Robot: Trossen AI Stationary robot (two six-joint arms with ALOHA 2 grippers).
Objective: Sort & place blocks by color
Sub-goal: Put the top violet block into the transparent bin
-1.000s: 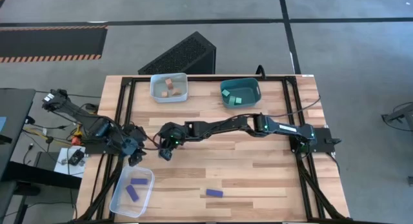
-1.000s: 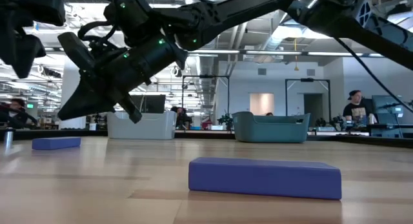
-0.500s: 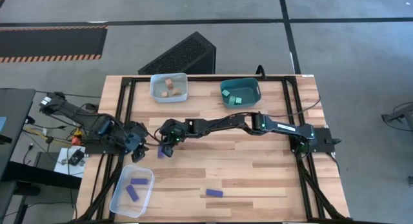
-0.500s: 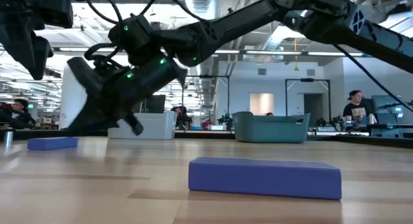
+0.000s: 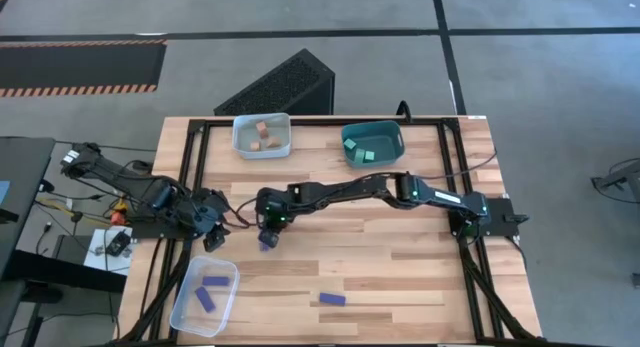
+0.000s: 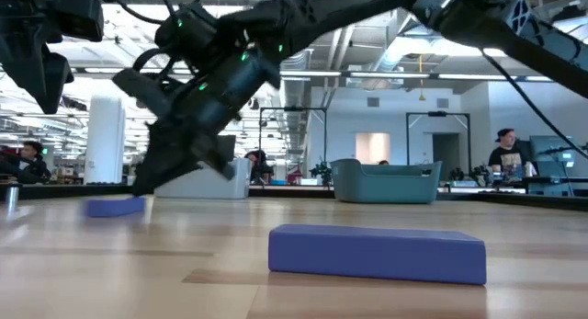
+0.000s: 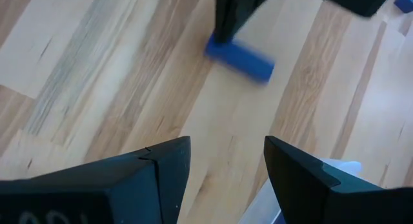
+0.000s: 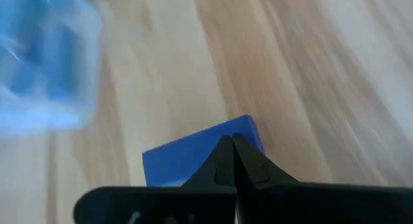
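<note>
A dark blue bar [image 5: 268,243] lies flat on the wooden table, left of its middle; the left wrist view shows the blue bar [image 7: 239,58] too. My right gripper [image 5: 268,230] is shut and comes down on it from above. My left gripper [image 5: 211,234] hovers open just to the left, fingers apart in its wrist view [image 7: 226,161]. A second blue bar [image 5: 332,299] lies near the table's near edge. Two more blue bars sit in the clear bin [image 5: 205,295]. Tan cubes lie in the pale grey bin [image 5: 262,135], teal cubes in the teal bin [image 5: 372,144]. My right gripper touches the blue bar [image 8: 193,158] with its shut fingertips [image 8: 222,153], which meet at one long edge of its top face. The fingers slant down from above and from the table's right. The bar [image 6: 115,207] stays flat on the table.
The clear bin stands at the near left corner, the grey and teal bins along the far edge. The black frame rails [image 5: 192,177] run along the table's sides. Bare wood lies between the bins and right of the loose bar. People show in the room behind.
My right gripper has come down and moved toward the table's right and slightly toward its near edge. The blue bar under its tips has slid along the table the same way, staying flat.
</note>
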